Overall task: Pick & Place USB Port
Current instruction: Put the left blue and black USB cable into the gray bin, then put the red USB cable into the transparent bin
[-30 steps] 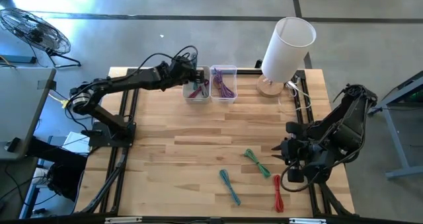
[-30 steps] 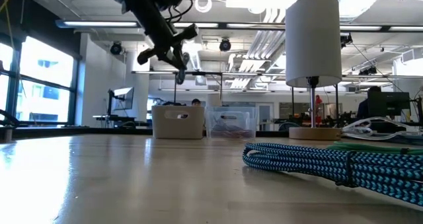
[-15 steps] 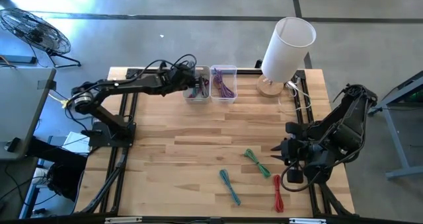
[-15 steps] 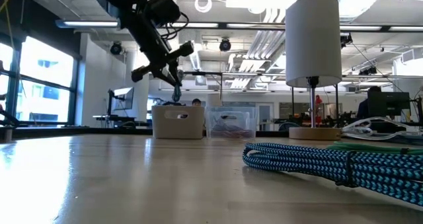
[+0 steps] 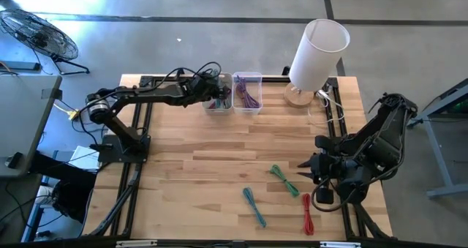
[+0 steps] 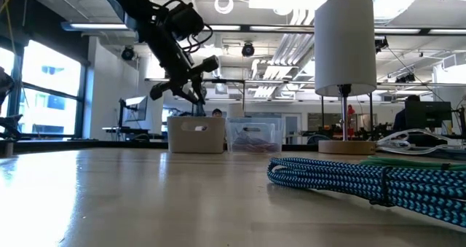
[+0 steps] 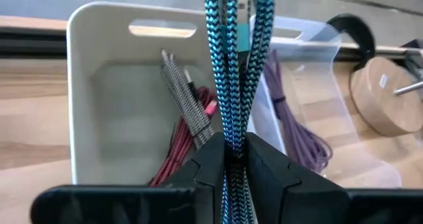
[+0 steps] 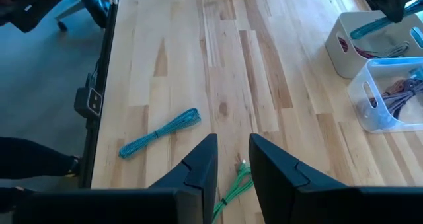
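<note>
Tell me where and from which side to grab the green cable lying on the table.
Grip the green cable across its bundled middle, coming straight down from above. It lies flat and slanted on the wood, so turn the right pincer, which hovers open nearby, crosswise to it.

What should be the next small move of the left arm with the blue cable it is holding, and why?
Probably open the fingers and drop it. The left gripper is shut on the blue braided cable, which hangs in front of the white bin that already holds red and grey cables; the high view shows the gripper at that bin. The right gripper waits open near the table's right edge.
</note>
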Motion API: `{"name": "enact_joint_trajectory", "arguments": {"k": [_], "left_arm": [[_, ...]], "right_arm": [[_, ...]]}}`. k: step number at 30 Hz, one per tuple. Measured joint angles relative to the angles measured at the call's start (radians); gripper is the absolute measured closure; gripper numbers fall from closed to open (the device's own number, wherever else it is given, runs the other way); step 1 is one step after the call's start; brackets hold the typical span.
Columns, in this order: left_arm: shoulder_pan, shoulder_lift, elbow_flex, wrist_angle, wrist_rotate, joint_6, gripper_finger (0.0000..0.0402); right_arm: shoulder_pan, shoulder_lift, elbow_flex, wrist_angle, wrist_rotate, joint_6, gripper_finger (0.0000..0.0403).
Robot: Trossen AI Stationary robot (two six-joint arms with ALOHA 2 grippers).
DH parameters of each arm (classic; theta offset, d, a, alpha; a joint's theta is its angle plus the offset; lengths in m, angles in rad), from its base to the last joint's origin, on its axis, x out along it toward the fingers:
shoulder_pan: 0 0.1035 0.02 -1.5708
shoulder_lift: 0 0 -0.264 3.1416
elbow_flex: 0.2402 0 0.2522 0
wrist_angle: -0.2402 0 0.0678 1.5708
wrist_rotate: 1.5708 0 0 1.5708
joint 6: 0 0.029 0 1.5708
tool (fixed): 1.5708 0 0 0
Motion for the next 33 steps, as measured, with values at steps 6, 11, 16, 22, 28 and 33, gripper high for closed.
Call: {"name": "enact_joint_trajectory", "arguments": {"k": [6, 11, 16, 22, 28, 33], "left_arm": [[0.033, 0.000, 0.000, 0.005, 0.040, 0.002, 0.0340], [0.058, 0.000, 0.000, 0.051, 0.112, 0.079, 0.0338], [0.071, -0.004, 0.000, 0.205, 0.216, 0.237, 0.0338], [0.069, -0.009, 0.001, 0.529, 0.642, 0.696, 0.0337], [0.056, -0.036, 0.002, 0.745, 1.195, 0.743, 0.0337], [-0.023, -0.094, 0.002, 0.722, 1.445, 0.653, 0.0337]], "right_arm": [[0.000, 0.000, 0.000, 0.004, 0.000, 0.000, 0.0325], [0.000, 0.000, 0.000, 0.003, 0.000, -0.001, 0.0325], [0.000, 0.000, 0.000, 0.000, -0.001, -0.002, 0.0325], [0.000, 0.000, 0.000, 0.000, -0.023, -0.012, 0.0325], [0.000, 0.000, 0.000, 0.000, -0.099, -0.021, 0.0325], [0.000, 0.000, 0.000, -0.001, -0.249, 0.017, 0.0325]]}}
